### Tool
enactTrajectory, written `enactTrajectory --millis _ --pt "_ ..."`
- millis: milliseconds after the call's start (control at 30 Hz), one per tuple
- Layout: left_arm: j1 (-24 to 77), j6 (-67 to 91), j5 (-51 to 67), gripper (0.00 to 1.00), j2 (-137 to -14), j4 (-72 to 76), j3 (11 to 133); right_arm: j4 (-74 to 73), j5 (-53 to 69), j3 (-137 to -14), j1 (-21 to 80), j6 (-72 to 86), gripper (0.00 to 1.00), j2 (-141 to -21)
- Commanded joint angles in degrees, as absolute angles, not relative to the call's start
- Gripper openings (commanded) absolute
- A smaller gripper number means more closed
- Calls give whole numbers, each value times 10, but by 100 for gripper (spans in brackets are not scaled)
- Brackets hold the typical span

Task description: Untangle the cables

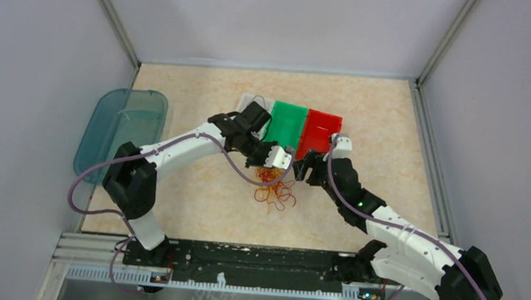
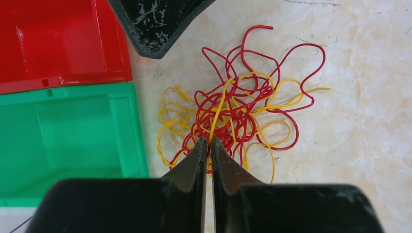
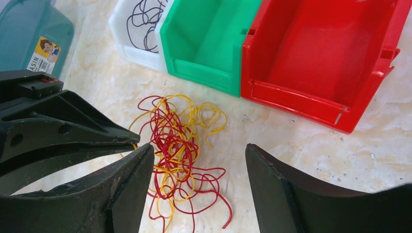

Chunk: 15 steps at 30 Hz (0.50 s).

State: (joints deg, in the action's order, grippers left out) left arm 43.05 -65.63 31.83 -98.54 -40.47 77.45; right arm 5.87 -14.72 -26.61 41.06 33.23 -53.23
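A tangle of red and yellow cables [image 1: 275, 187] lies on the table just in front of the bins; it also shows in the left wrist view [image 2: 240, 109] and the right wrist view [image 3: 177, 145]. My left gripper [image 2: 209, 143] is at the tangle's far side, shut on a yellow cable [image 2: 217, 109] that runs into its tips. It also shows in the top view [image 1: 271, 169] and the right wrist view [image 3: 131, 141]. My right gripper [image 3: 198, 148] is open, held above the tangle's right side [image 1: 304, 169], touching nothing.
A green bin [image 1: 287, 123] and a red bin [image 1: 321, 129], both empty, stand side by side behind the tangle. A white bin [image 3: 127, 51] to their left holds a dark cable [image 3: 145, 19]. A teal plastic tub [image 1: 117, 127] lies at the table's left edge.
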Motion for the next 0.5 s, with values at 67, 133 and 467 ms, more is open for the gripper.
enactTrajectory --millis 67,133,467 --pt "439 -626 281 8 -959 -355 739 81 -132 -273 404 328 70 -529" --pt "441 -625 269 17 -954 -352 728 81 -132 -272 404 327 70 -526" --pt "457 -613 233 36 -963 -293 710 78 -130 -273 402 329 69 -521"
